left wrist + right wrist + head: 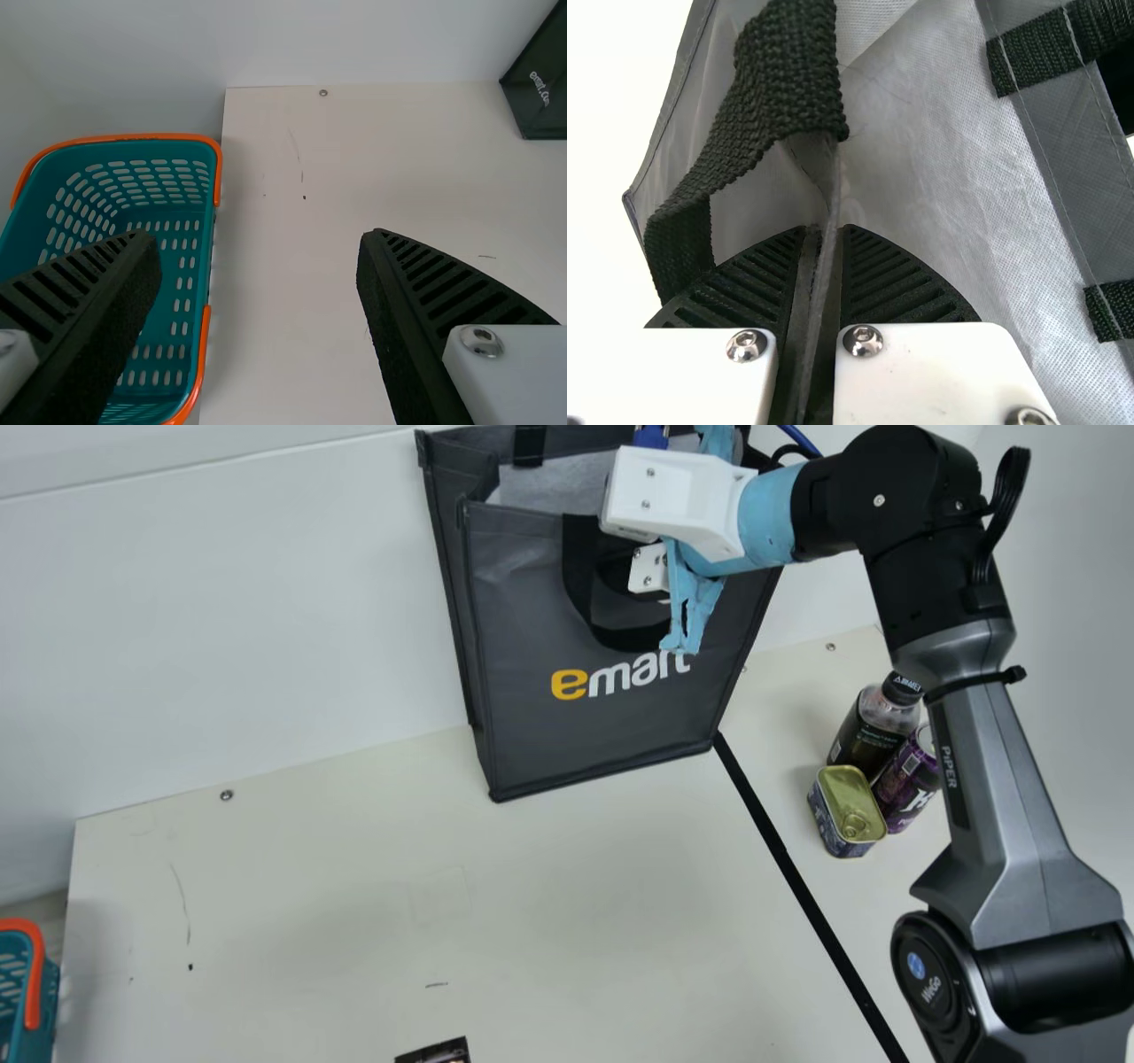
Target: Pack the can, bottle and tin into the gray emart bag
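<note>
Bag-opening step apparently in hand: right tool [824, 234] pinched shut on wall of gray emart bag [532, 646]; left tool [260, 235] spread wide, empty. Bottle [866, 735], can [905, 781], tin [846, 802] outside, on table [310, 921]. Next likely: widen mouth, release, fetch items.

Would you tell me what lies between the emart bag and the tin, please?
A black line on the cream table, between bag and tin, in the main view.
</note>
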Controlling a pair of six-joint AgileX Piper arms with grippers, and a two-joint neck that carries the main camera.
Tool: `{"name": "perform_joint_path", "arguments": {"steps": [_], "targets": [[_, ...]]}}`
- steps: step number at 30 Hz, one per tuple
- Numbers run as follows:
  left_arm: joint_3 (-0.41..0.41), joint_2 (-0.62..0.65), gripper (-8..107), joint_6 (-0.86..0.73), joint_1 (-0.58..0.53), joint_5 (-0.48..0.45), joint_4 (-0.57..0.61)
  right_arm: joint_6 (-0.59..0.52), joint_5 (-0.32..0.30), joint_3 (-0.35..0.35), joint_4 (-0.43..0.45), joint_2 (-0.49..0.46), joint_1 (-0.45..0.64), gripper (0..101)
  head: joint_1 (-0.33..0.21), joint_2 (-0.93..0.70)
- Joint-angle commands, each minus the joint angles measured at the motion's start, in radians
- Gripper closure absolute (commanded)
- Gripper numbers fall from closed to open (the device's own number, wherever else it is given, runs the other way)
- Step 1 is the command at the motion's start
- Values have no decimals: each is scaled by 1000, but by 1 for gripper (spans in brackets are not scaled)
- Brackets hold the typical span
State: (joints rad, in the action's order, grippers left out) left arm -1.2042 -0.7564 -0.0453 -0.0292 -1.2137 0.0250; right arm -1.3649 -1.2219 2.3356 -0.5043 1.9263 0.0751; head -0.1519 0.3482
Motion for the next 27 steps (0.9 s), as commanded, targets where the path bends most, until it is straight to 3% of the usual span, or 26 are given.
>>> {"name": "perform_joint_path", "arguments": {"steps": [1,16,27], "targets": [[0,0,9,0,0,0,0,6,2,2,5,-5,-2,101,-23,1],[0,0,9,0,0,0,-2,22,2,-17,13,-66,1,101,-23,1],[0,0,9,0,0,0,-2,22,2,-77,9,-146,-2,101,-23,1]]}}
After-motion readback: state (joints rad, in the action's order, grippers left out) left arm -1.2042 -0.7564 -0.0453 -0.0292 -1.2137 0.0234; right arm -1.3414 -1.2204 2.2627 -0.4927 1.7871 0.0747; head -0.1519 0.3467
